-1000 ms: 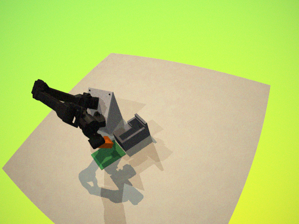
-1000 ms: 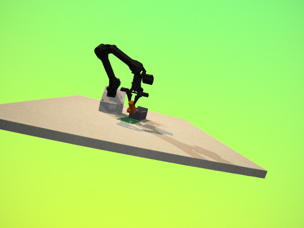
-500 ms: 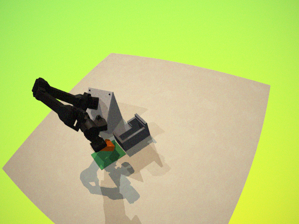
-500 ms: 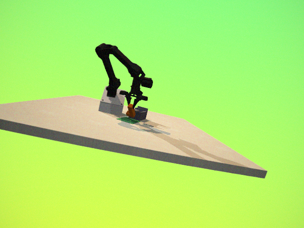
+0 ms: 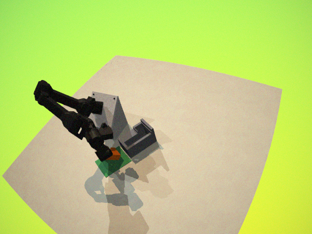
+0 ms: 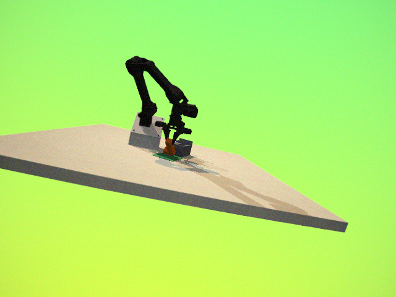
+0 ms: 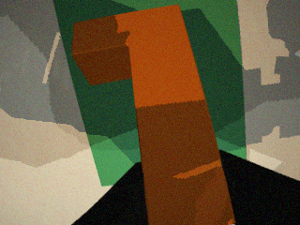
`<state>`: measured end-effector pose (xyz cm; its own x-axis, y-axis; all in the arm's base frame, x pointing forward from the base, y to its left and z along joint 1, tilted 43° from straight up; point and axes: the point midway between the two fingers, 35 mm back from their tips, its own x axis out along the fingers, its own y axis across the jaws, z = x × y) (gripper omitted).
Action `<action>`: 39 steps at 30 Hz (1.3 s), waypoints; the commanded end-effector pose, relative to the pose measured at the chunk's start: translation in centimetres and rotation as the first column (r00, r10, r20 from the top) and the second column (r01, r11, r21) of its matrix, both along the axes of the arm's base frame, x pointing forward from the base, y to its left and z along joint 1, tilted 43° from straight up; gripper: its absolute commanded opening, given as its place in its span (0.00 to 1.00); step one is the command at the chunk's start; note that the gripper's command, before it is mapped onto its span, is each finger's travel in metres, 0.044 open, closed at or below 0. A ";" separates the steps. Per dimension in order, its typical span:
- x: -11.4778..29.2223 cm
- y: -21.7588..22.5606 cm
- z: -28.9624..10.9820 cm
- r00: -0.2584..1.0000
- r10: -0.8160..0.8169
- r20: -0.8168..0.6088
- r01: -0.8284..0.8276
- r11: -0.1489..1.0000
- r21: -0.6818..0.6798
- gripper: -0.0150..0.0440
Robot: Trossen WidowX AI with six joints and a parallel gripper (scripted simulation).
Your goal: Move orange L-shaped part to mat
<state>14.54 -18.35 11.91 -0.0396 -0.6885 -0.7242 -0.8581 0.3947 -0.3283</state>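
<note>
Holding the orange L-part [image 6: 169, 148] by its straight end, my tool [image 6: 170, 139] is clamped on it over the green mat [image 5: 113, 165]. Grey tray [image 5: 139, 146] pocket empty: extraction done. Remaining, imo: lay part flat, top up, then release.
</note>
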 end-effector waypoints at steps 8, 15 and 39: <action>-0.1 0.0 -0.3 1.000 0.004 -0.005 -0.004 1.000 0.007 0.25; -0.1 0.0 -0.1 1.000 -0.001 -0.003 0.001 1.000 0.002 0.25; 0.3 6.2 6.2 1.000 0.005 -0.006 -0.004 1.000 0.013 0.93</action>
